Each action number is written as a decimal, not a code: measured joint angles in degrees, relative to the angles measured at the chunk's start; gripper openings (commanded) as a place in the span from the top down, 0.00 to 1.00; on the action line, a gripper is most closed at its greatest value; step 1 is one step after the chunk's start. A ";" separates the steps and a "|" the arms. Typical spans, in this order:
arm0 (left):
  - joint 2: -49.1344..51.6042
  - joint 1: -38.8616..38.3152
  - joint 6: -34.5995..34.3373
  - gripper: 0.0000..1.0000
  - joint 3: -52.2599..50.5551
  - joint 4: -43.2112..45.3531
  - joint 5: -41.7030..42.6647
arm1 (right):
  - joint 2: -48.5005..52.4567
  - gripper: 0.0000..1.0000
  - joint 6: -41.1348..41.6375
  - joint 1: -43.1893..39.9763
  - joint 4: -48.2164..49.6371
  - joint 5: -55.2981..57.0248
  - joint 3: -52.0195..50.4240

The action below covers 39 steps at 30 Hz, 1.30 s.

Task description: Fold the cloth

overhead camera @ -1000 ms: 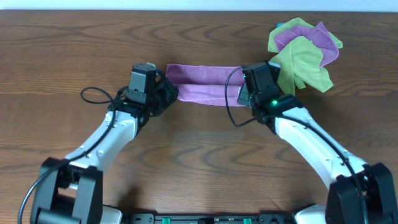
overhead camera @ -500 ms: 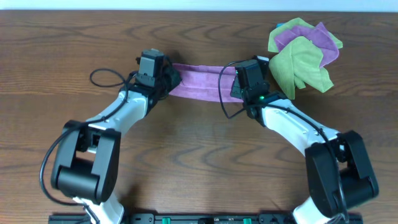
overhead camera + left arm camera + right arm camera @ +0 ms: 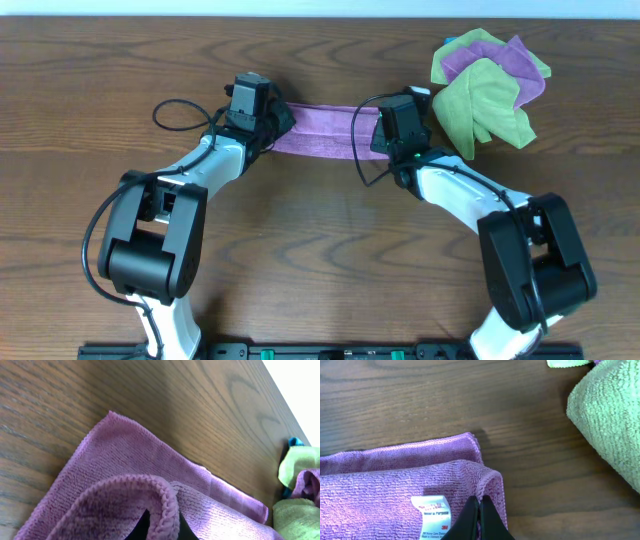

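The cloth [image 3: 322, 130] is seen as a narrow, doubled-over purple band, laid flat on the wooden table [image 3: 320, 250] and stretched between the two grippers. Its left end is pinched by the left gripper [image 3: 273, 123]; in the left wrist view a rolled hem of the cloth is draped over the dark fingertips, which are pressed together on it, while a lower layer is spread on the wood ahead of them. Its right end is pinched by the right gripper [image 3: 480, 519], whose fingertips are closed on the upper layer at the corner, with a second layer showing just beyond. A white label [image 3: 434, 510] is sewn to the cloth just beside these fingertips, on their left in the wrist view. A pile of green and purple cloths [image 3: 490, 85] is found beyond and to the right of the right gripper, near the cloth's end but apart from it. A black cable [image 3: 175, 110] is looped out behind the left gripper.
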 measured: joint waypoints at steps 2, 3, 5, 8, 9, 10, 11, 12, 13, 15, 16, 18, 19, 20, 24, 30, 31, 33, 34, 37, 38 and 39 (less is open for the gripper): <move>0.00 0.00 0.17 0.94 0.04 -0.02 -0.66 | 0.20 0.99 -0.13 0.00 0.68 0.00 0.00; 0.00 0.00 0.20 0.94 0.04 -0.02 -1.09 | 0.33 0.99 -0.26 0.00 1.05 -0.02 0.00; 0.00 0.00 0.37 0.93 0.04 0.00 -1.90 | 0.74 0.98 -0.31 0.00 1.68 -0.02 0.00; 0.00 0.00 0.98 0.92 0.07 0.00 -2.97 | 1.62 0.99 -0.33 0.02 2.03 -0.04 0.00; 0.00 0.00 1.25 0.92 0.07 -0.02 -3.26 | 1.81 0.99 -0.33 0.02 2.05 -0.04 0.00; 0.00 0.00 1.40 0.92 0.07 0.00 -3.65 | 1.99 0.99 -0.33 0.00 2.05 -0.07 0.00; 0.00 0.00 1.46 0.92 0.07 0.02 -4.00 | 1.99 0.99 -0.33 0.02 2.03 -0.09 0.00; 0.00 0.00 1.55 0.92 0.07 0.13 -4.35 | 1.99 0.99 -0.33 0.02 2.14 -0.09 0.00; 0.00 -0.02 1.68 0.92 0.07 0.48 -4.74 | 1.99 0.99 -0.33 0.02 2.16 -0.15 0.00; 0.26 -0.04 1.81 0.92 0.11 1.77 -4.96 | 1.99 0.99 -0.33 0.02 2.12 -0.17 0.00; 0.55 -0.04 1.86 0.92 0.15 2.36 -4.96 | 1.99 0.99 -0.33 0.02 2.14 -0.17 0.00; 1.60 -0.04 1.88 0.91 0.31 3.10 -4.94 | 1.99 0.99 -0.35 0.02 2.08 -0.17 0.00; 1.95 -0.04 1.90 0.91 0.31 3.19 -4.94 | 1.99 0.99 -0.39 0.02 2.10 -0.17 0.00; 2.40 -0.04 1.92 0.90 0.31 3.32 -4.94 | 1.99 0.99 -0.52 0.02 2.12 -0.17 0.00; 3.50 -0.02 2.80 0.77 0.31 4.04 -5.01 | 1.99 0.97 -0.98 0.02 2.10 -0.13 0.00; 3.52 0.00 3.43 0.28 0.31 4.72 -5.99 | 1.99 0.63 -1.36 0.00 1.88 0.20 0.00; 3.52 0.00 3.56 0.26 0.31 5.18 -6.03 | 1.99 0.61 -1.31 0.00 1.88 0.31 0.00; 3.52 0.00 3.56 0.25 0.37 6.12 -6.27 | 1.99 0.57 -1.70 0.00 1.79 0.42 0.00; 3.52 0.00 3.58 0.25 0.42 6.25 -6.32 | 1.99 0.57 -1.75 0.00 1.64 0.48 0.00; 3.52 0.00 4.22 0.23 0.48 6.27 -6.29 | 1.90 0.56 -1.75 0.02 0.50 0.68 0.00; 3.52 0.00 4.48 0.23 0.61 6.16 -6.27 | 1.73 0.56 -1.73 0.00 -0.07 0.83 0.00; 3.52 0.00 4.83 0.23 0.79 5.97 -6.23 | 1.27 0.54 -1.75 0.00 -1.05 1.05 0.00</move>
